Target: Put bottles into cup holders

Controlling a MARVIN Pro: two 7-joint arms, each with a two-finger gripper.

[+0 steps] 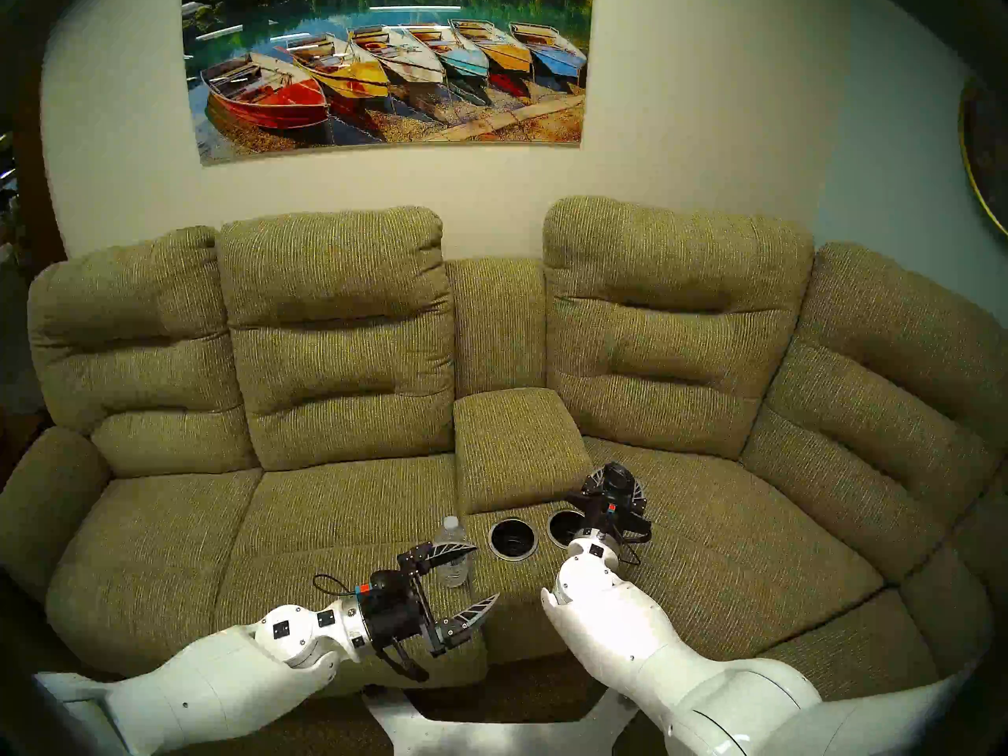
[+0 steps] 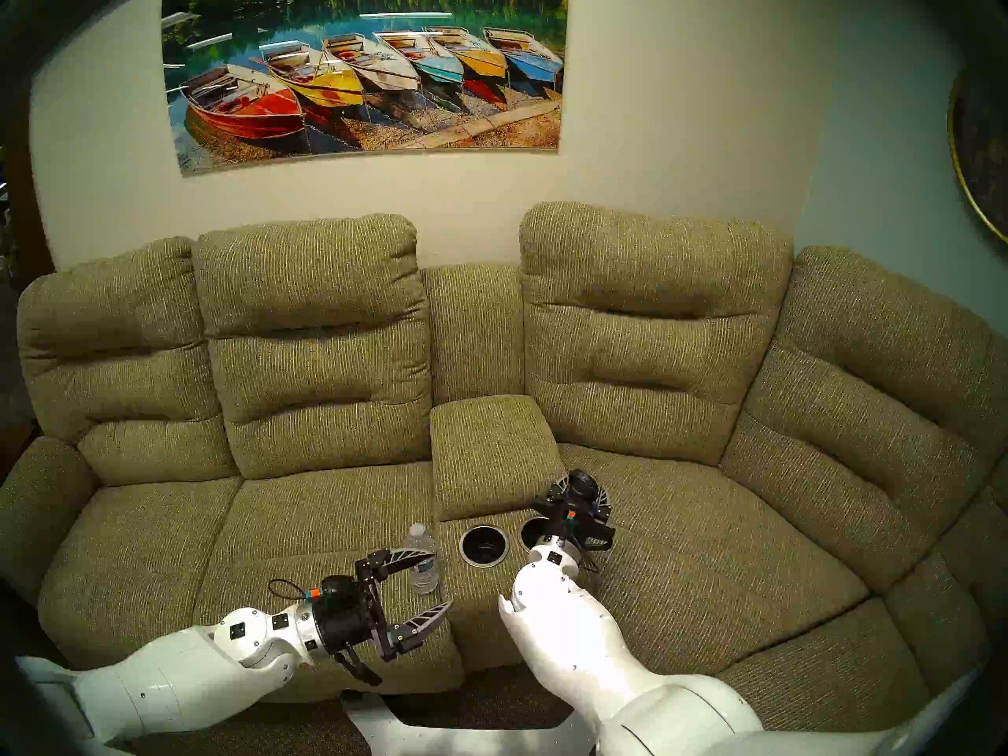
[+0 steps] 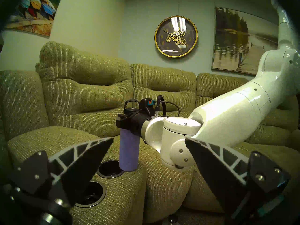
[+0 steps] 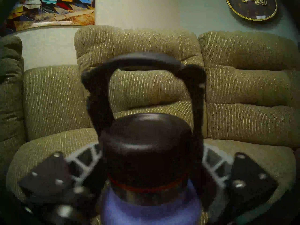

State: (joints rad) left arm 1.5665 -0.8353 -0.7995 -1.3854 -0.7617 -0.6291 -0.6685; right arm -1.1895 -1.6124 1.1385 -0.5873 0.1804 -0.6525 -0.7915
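Note:
The clear water bottle stands upright on the left seat cushion, beside the console. My left gripper is open and empty just in front of it, with one finger across its lower half. Two cup holders sit in the console, the left one empty. My right gripper is shut on the upper part of the lavender flask. The flask is upright, its base at the right rim of the right holder.
The raised armrest pad lies just behind the cup holders. Olive sofa backrests rise behind the seats. My right forearm reaches over the console's front edge. A wall clock and a boat picture hang above.

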